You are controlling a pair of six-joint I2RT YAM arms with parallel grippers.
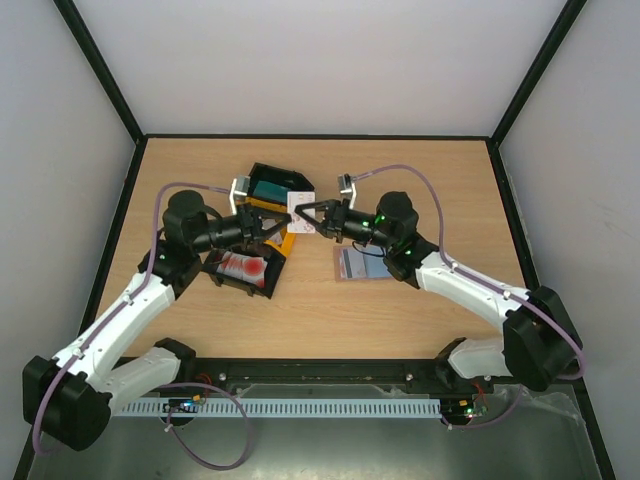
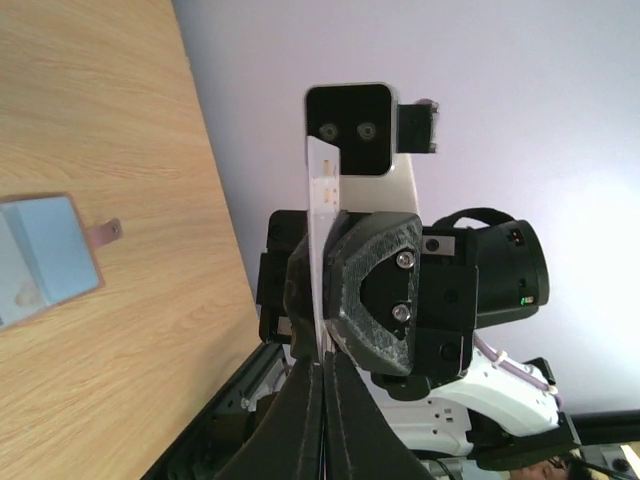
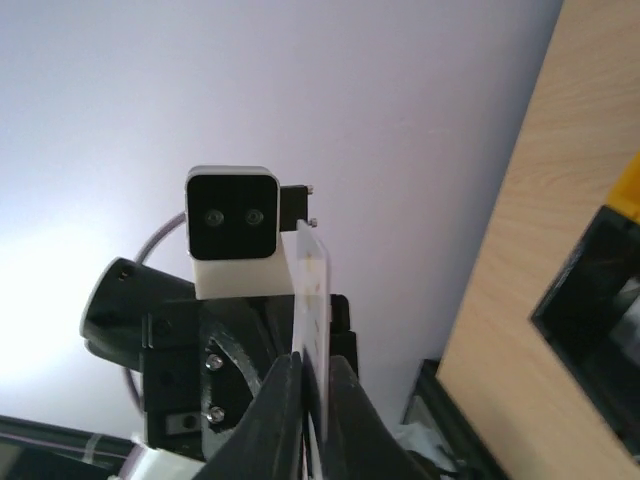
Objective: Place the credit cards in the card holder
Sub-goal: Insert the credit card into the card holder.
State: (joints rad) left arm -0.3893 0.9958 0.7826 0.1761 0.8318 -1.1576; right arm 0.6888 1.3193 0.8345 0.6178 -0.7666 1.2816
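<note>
A pale pinkish-white credit card [image 1: 300, 207] hangs in the air above the table's middle, held from both sides. My left gripper [image 1: 286, 222] is shut on its left edge; in the left wrist view the card [image 2: 322, 200] rises edge-on from my gripper [image 2: 325, 360]. My right gripper [image 1: 309, 213] pinches the opposite edge, and in the right wrist view the card [image 3: 312, 290] stands between its closed jaws [image 3: 315, 362]. The brown card holder [image 1: 362, 264] lies flat on the table under the right arm, with a pale blue card face showing on it [image 2: 40, 255].
A black tray [image 1: 268, 287] under my left gripper holds a red-and-white card [image 1: 240, 266]. Behind it, a second black tray [image 1: 293, 180] holds a teal card [image 1: 268, 188], and a yellow tray [image 1: 285, 243] lies between them. Black rails edge the table.
</note>
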